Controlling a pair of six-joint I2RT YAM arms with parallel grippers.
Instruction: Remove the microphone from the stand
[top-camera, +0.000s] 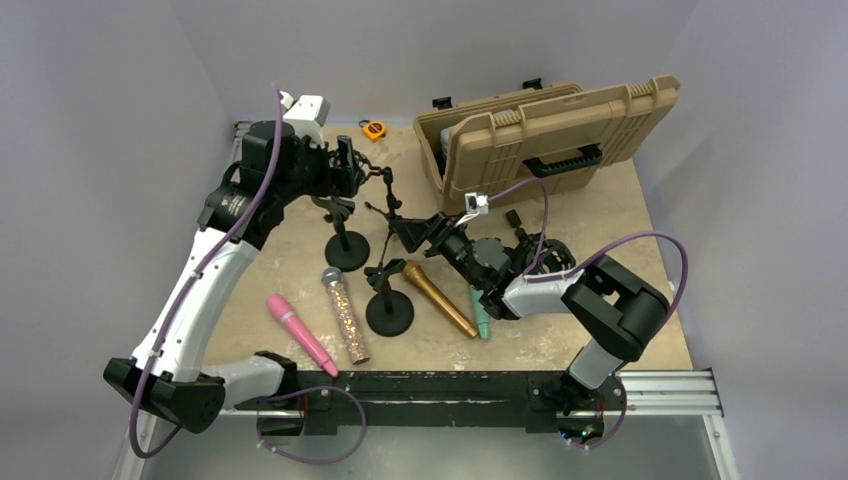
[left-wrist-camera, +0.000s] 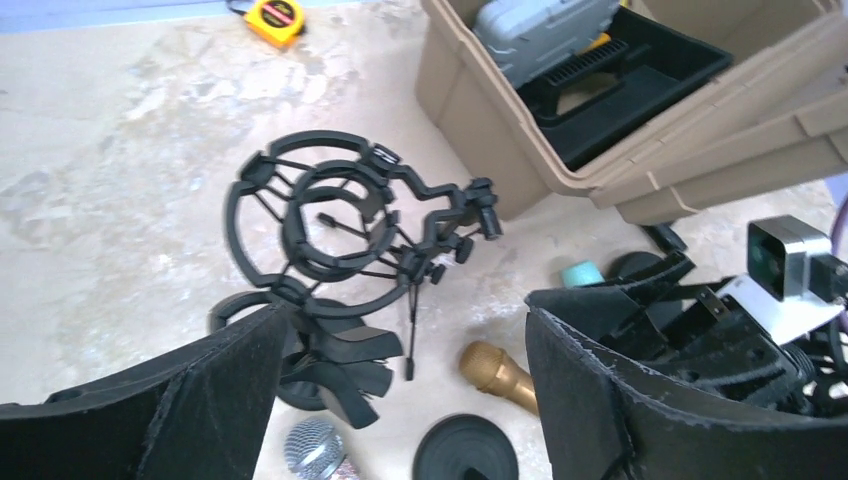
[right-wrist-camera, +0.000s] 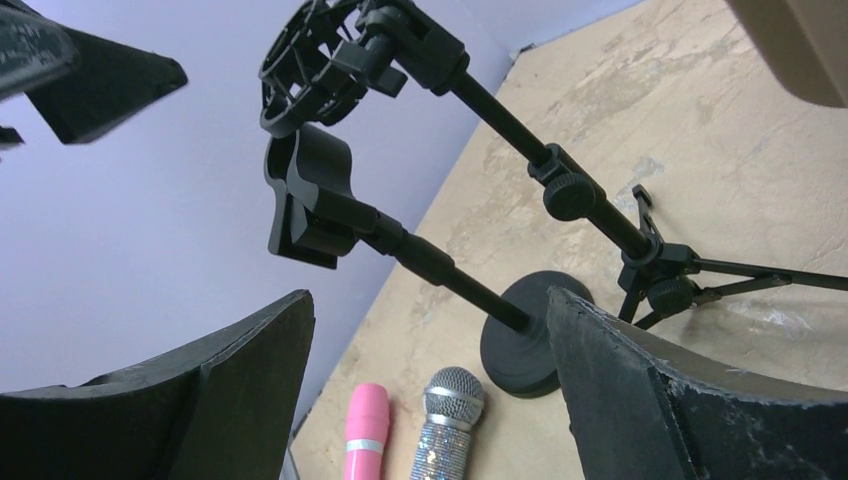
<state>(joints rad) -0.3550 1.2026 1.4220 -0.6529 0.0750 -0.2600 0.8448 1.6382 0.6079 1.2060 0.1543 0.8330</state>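
No microphone sits in any stand. Two round-base stands (top-camera: 347, 250) (top-camera: 389, 312) carry empty black clips (right-wrist-camera: 305, 195). A tripod stand (top-camera: 385, 205) carries an empty shock mount (left-wrist-camera: 320, 215). Four microphones lie flat on the table: pink (top-camera: 300, 333), silver glitter (top-camera: 345, 313), gold (top-camera: 440, 298) and teal (top-camera: 481, 312). My left gripper (top-camera: 350, 165) (left-wrist-camera: 405, 320) is open and empty, above the shock mount and clip. My right gripper (top-camera: 425, 235) (right-wrist-camera: 430, 300) is open and empty, low beside the stands, facing them.
An open tan case (top-camera: 545, 135) with a grey box inside (left-wrist-camera: 540, 35) stands at the back right. A yellow tape measure (top-camera: 374, 129) lies at the back. Purple walls close in the left and far sides. The arms' rail (top-camera: 450, 385) runs along the near edge.
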